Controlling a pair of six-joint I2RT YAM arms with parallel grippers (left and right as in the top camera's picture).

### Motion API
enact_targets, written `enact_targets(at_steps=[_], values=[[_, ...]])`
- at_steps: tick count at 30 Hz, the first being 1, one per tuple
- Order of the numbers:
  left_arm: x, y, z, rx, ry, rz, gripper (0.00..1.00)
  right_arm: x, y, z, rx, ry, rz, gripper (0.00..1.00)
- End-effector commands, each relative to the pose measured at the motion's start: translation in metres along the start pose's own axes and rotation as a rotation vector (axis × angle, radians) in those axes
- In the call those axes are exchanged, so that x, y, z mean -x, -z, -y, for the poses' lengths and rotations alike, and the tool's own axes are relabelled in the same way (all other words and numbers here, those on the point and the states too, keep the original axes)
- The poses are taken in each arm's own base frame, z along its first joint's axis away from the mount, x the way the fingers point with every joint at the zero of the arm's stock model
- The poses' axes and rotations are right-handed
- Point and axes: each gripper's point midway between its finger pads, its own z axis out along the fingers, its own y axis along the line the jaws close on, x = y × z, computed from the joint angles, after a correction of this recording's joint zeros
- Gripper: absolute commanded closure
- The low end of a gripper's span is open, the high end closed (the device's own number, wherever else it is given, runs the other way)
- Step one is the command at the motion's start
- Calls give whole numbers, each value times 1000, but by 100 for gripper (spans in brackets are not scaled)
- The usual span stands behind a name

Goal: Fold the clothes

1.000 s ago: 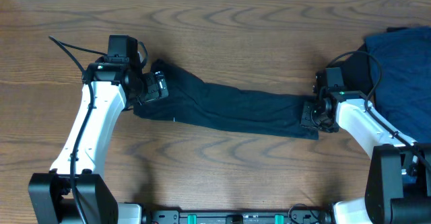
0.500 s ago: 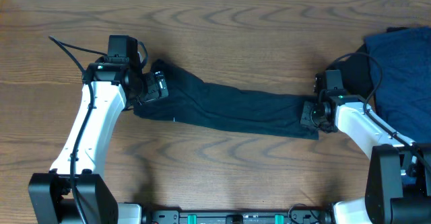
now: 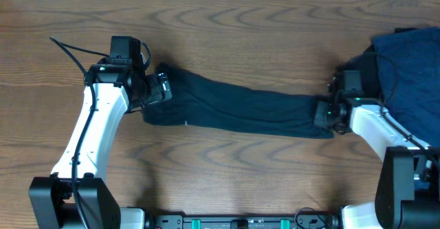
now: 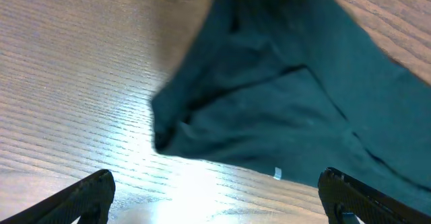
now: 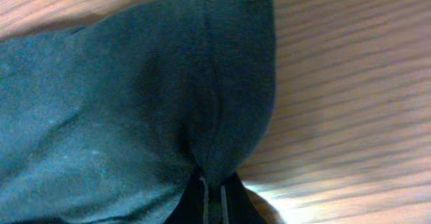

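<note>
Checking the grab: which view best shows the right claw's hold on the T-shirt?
Right wrist view: the right claw is shut on a pinched fold of the T-shirt. Overhead shows the shirt stretched out, the pinch too small to judge. Left wrist shows only its other end, near the open left claw.

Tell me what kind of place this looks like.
Probably a robotics lab bench set up for laundry-folding trials, not a home. A wood-grain table carries the white left arm and right arm, a dark T-shirt lies stretched between them, and a blue fabric pile waits at the right.
</note>
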Motion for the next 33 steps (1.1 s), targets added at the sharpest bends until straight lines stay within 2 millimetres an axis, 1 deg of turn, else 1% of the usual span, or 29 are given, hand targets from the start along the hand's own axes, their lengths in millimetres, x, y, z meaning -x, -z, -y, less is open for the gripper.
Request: enact_targets(at_steps=[1,3,4,7,9,12,15,18,20,22,26,28,33], values=[[-4,-5,-4,15,6,-19,2,19,3,35,-60,-14,30,99],[-3,-5,-4,15,6,-18,2,28,7,46,-63,-44,47,99],[-3,-5,-4,15,6,-18,2,32,9,49,-53,-50,54,99],[-3,-5,-4,15,6,-18,2,47,17,47,2,-45,74,99],[-3,-5,-4,15,6,-18,2,56,26,39,45,-45,82,99],[-4,-5,-4,15,6,-19,2,65,40,19,130,-27,75,99],[-4,-5,-4,15,6,-19,2,68,56,-7,208,5,47,99],[-3,-5,-4,15,6,-18,2,66,74,-40,296,26,7,99],[-3,-5,-4,15,6,-18,2,63,86,-67,367,51,-14,99],[-4,-5,-4,15,6,-19,2,61,95,-87,407,62,-27,99],[-4,-5,-4,15,6,-19,2,49,99,-122,433,101,-43,99],[-3,-5,-4,15,6,-18,2,41,98,-134,417,124,-52,99],[-4,-5,-4,15,6,-19,2,24,90,-157,369,212,-59,99]])
